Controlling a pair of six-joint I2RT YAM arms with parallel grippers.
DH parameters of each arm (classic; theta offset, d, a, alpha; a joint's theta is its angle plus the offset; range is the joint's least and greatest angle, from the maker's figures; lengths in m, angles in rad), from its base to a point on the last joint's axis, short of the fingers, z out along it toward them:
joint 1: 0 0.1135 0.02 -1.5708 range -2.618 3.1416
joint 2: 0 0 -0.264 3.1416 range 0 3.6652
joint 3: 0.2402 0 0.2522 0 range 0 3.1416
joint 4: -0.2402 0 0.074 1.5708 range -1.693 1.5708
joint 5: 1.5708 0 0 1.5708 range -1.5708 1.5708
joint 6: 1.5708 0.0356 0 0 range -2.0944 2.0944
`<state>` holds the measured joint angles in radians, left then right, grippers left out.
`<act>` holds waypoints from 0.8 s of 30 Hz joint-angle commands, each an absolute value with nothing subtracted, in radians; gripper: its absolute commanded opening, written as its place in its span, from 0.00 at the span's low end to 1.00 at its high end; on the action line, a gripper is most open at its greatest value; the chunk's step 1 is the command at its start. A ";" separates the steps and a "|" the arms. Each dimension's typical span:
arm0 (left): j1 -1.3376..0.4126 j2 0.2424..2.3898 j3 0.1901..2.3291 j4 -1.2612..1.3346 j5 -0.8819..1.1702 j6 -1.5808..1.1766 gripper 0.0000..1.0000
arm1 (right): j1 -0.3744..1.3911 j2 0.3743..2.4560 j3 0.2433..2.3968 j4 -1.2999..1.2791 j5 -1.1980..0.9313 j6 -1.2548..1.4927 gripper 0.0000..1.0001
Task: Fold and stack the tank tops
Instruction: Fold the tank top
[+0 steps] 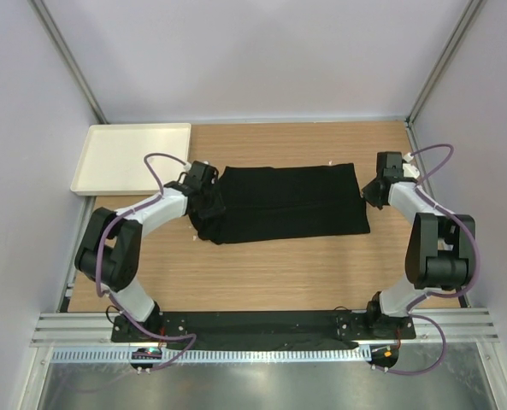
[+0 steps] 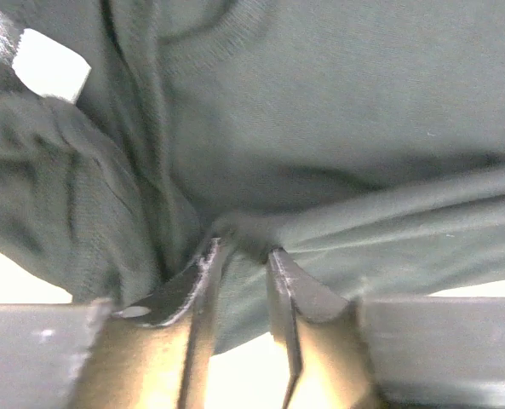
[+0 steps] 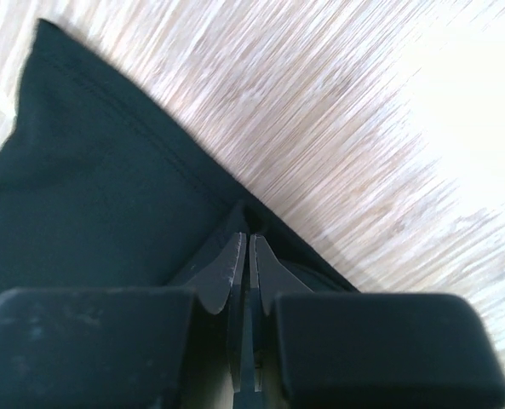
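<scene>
Tank top (image 1: 287, 201): plain black throughout, bearing one white label (image 2: 52, 64). Table (image 1: 262, 265): light brown, streaked wood grain. Tray (image 1: 108, 158): plain cream; left arm (image 1: 159, 205) and right arm (image 1: 407, 198): white links, black joints.

This side of the tank top (image 1: 291, 201), the surface (image 1: 279, 273) lies bare right up to the arm bases, with broad room to pass. Beyond it, a narrower bare strip runs to the back wall (image 1: 253, 60). The left pincer (image 1: 209, 201) blocks its left end and the right pincer (image 1: 371, 195) its right edge. A white tray (image 1: 125, 158) fills the far-left corner.
</scene>
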<state>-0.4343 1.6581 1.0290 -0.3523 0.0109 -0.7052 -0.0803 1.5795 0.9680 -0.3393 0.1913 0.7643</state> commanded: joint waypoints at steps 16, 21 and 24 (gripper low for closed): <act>-0.339 1.667 1.272 -0.479 -0.055 -0.615 0.61 | -0.081 1.628 1.117 -0.235 0.144 0.689 0.57; -0.299 1.689 1.305 -0.500 -0.081 -0.614 0.62 | -0.080 1.716 1.185 -0.218 0.074 0.655 0.63; -0.296 1.692 1.307 -0.514 -0.078 -0.615 0.61 | -0.080 1.804 1.254 -0.238 0.045 0.631 0.61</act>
<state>-0.3016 1.6928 1.2747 -0.4770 -0.0555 -0.6376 -0.0807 1.7401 1.1713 -0.2623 0.0898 0.6788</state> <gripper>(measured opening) 0.616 0.625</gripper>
